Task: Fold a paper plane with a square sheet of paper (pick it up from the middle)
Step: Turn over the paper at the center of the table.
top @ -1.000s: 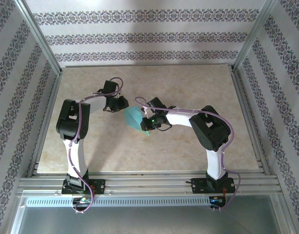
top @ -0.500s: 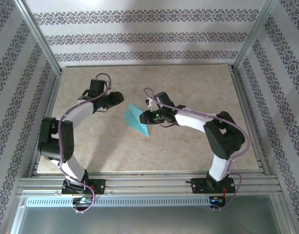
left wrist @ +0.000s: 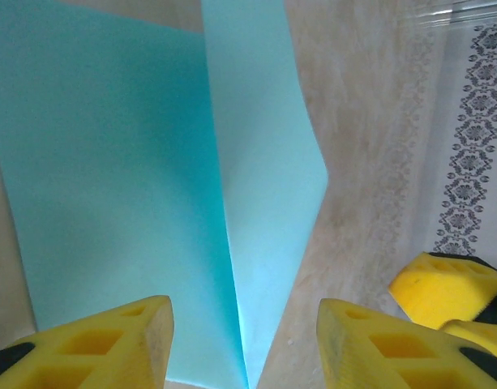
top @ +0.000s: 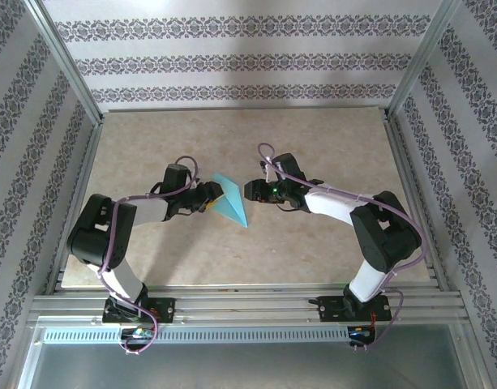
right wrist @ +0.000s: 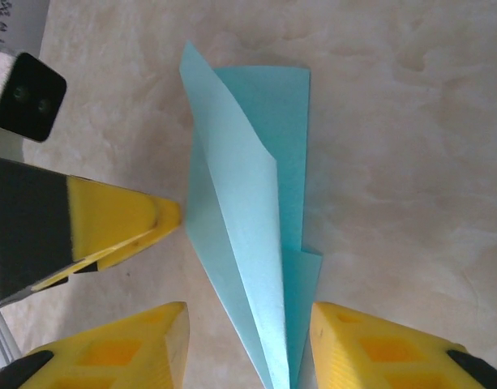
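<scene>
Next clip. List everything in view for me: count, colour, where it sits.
paper plane: one, turquoise, folded to a point, mid-table between the grippers
table: one, beige marbled, under everything
walls: three, white with dark patterned bands, around the table
frame: one, aluminium, near edge and corners
left gripper: one, yellow fingers, open, left of the plane
right gripper: one, yellow fingers, open, right of the plane

My top camera: high above the paper plane (top: 229,203), set well back, facing down over the whole counter (top: 329,138). My wrist cameras: left and right of it, very near, facing it. All three share it.
</scene>
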